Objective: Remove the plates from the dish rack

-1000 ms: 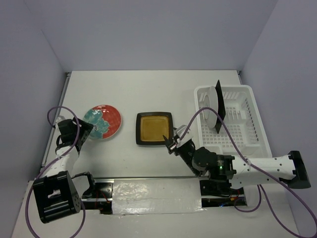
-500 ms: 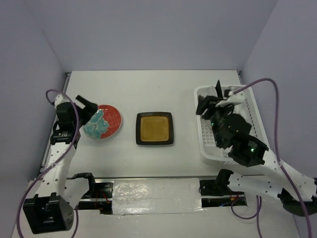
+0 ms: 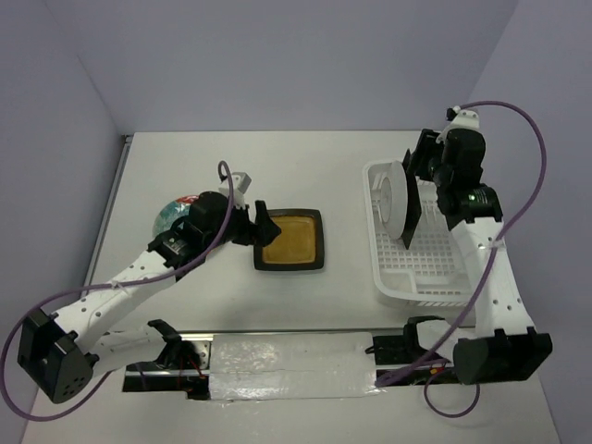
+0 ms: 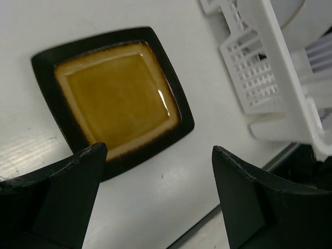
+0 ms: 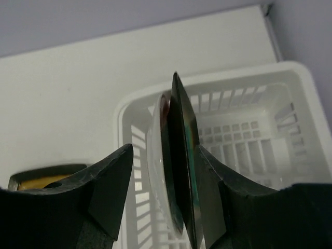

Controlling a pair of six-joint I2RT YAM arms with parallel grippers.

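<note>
White links [image 3: 120,287], black joints [image 3: 205,220], purple cables [image 3: 542,157], perhaps green LED [image 3: 473,194]

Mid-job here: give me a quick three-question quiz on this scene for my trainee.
1. True or false: the amber plate lies flat on the table.
2. How many plates stand upright in the dish rack? A one, B two, C four.
3. Which gripper is at the dish rack, jaws apart?
Key: 1 true. 2 B: round pale plate, black square plate. 3 right gripper.

Amber plate [image 3: 289,240] flat; square plate [image 3: 410,199], round plate [image 3: 389,196] upright in rack [image 3: 416,291].
</note>
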